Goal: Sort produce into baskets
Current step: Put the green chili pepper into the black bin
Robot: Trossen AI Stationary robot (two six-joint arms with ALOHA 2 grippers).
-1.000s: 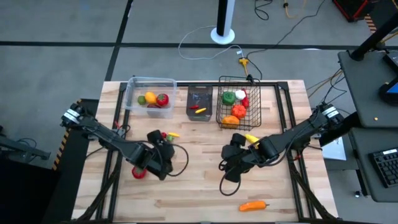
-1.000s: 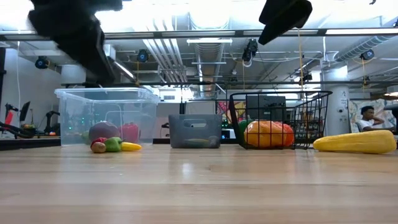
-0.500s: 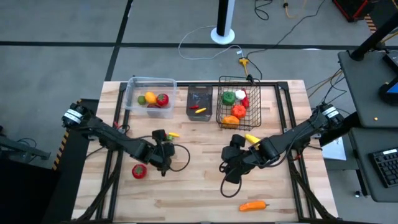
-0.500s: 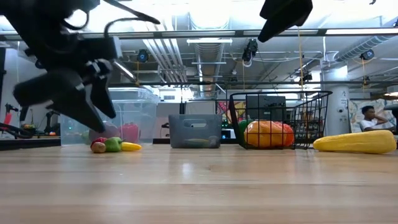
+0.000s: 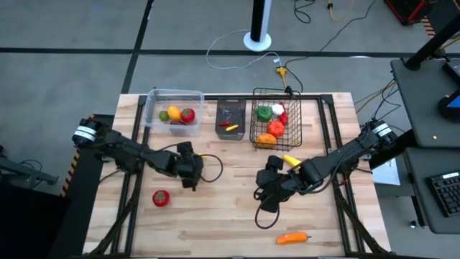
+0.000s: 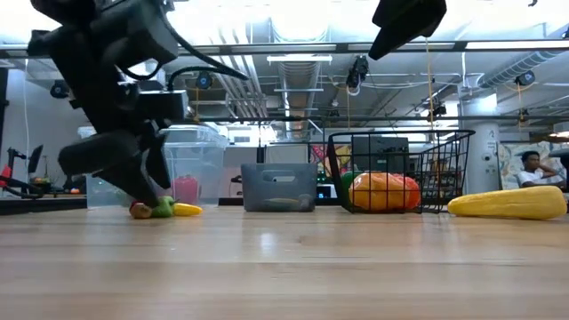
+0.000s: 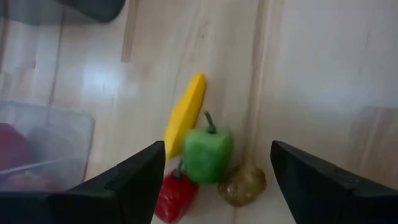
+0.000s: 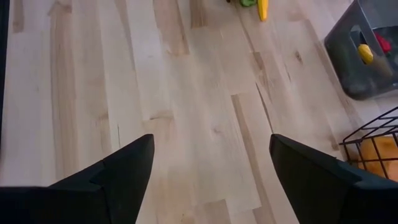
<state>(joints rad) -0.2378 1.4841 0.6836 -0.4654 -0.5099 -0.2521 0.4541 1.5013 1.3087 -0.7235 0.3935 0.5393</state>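
Observation:
A small heap of produce lies on the table in front of the clear tub (image 5: 172, 111): a yellow piece (image 7: 185, 115), a green pepper (image 7: 208, 152), a red pepper (image 7: 174, 194) and a brown piece (image 7: 242, 183). My left gripper (image 5: 191, 161) stands open low over this heap, one finger on either side, touching nothing that I can see. A red tomato (image 5: 161, 198) lies alone nearer the front. My right gripper (image 5: 272, 176) hangs open above mid-table, beside a yellow piece (image 5: 291, 160). An orange piece (image 5: 292, 237) lies near the front edge.
Along the far edge stand the clear tub with yellow, green and red pieces, a dark bin (image 5: 231, 119) with small yellow and red pieces, and a wire basket (image 5: 275, 122) with green, white, red and orange pieces. Bare wood lies between the two arms.
My left gripper has moved a little toward the far edge, and has sunk down to the heap by the clear tub, rolling as it went. The tomato stays where it lay, now uncovered.

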